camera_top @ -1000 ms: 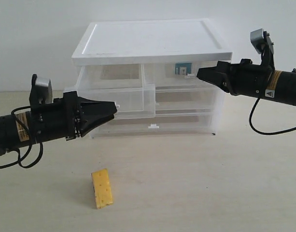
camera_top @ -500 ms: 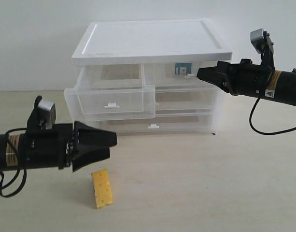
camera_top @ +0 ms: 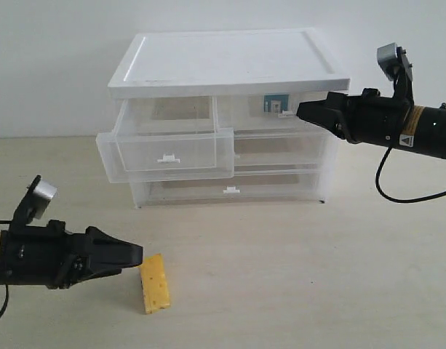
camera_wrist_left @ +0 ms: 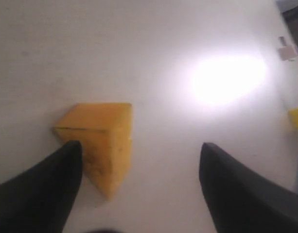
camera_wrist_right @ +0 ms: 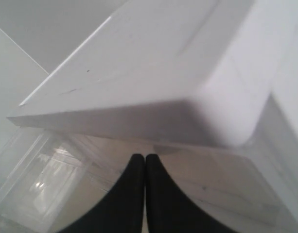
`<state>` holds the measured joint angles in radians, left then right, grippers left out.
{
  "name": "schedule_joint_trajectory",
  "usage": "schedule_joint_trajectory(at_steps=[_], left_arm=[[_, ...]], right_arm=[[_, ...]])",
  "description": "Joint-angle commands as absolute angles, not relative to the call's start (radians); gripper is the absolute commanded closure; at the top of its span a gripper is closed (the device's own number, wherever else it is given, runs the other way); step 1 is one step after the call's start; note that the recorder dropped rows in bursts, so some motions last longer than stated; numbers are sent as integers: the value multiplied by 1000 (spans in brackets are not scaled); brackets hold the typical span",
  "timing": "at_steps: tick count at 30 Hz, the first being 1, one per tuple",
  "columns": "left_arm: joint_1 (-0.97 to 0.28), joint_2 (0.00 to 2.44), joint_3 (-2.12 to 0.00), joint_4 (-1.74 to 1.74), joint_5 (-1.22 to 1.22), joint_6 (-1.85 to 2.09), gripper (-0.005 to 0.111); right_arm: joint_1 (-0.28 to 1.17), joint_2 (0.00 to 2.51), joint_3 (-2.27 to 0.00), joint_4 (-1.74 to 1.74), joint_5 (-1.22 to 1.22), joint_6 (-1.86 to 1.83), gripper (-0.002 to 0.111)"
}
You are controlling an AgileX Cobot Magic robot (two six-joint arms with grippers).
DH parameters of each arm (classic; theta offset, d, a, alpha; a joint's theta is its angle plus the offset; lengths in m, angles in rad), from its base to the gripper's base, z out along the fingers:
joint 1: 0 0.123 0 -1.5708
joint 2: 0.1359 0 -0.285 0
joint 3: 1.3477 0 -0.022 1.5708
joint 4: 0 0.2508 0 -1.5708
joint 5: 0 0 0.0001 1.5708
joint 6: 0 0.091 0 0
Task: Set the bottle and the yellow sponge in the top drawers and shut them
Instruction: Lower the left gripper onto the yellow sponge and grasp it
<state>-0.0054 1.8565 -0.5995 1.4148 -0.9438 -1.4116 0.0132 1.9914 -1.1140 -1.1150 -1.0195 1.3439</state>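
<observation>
The left claw (camera_top: 135, 256) gapes empty, low beside the flat yellow holed sponge (camera_top: 154, 283), seemingly to straddle it. The right claw (camera_top: 301, 110), shut on nothing, points at the clear plastic top-right drawer (camera_top: 241, 115).

No word or number can be read anywhere. The right arm (camera_top: 433, 131) carries a small white warning triangle (camera_top: 406, 139) on its black casing. Just beside it is a yellow band label (camera_top: 417, 116) whose dark print is too small to make out. Behind the clear front of the top right drawer (camera_top: 244, 116), the bottle (camera_top: 273, 103) shows a teal-blue label; its white print is illegible.
</observation>
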Motion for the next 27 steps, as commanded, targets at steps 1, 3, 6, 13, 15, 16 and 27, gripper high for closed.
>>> schedule_joint_trajectory(at_steps=[1,3,6,13,15,16,27], left_arm=[[-54,1778,-606,1430,-778,-1447,43],[-101,1751,-606,1432,-728,-1467,43],[-198,1726,-606,1425,-572,-1486,43],[-397,1722,-660,1400,-394,-1583,43],[-453,1722,-694,1382,-306,-1590,43],[-471,1722,-703,1382,-251,-1599,43],[-576,1749,-722,1370,-38,-1649,43]], right_arm=[[9,1986,-1119,-1080,-1004,1334,108],[9,1986,-1119,-1080,-1004,1334,108],[9,1986,-1119,-1081,-1004,1336,108],[9,1986,-1119,-1083,-1004,1334,108],[9,1986,-1119,-1083,-1004,1334,108],[9,1986,-1119,-1083,-1004,1334,108],[9,1986,-1119,-1083,-1004,1334,108]])
